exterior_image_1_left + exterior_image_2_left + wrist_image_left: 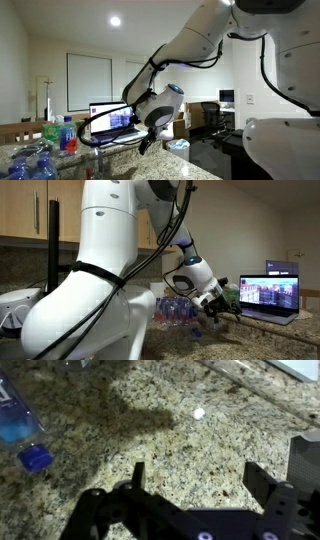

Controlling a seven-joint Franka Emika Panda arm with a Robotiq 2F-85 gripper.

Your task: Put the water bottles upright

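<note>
In the wrist view my gripper (198, 472) is open and empty over bare granite counter (170, 420). One water bottle (18, 422) with a blue cap and blue label lies on its side at the left edge, well apart from my fingers. In an exterior view my gripper (147, 140) hangs above the counter, with bottles (38, 165) standing at the lower left and one blue-capped bottle (68, 133) standing behind them. In an exterior view my gripper (214, 310) is just right of a cluster of bottles (176, 309).
An open laptop (112, 121) stands on the counter behind my gripper; it also shows in an exterior view (270, 292). An office chair and a desk stand further back. My white arm base (90, 290) fills the foreground.
</note>
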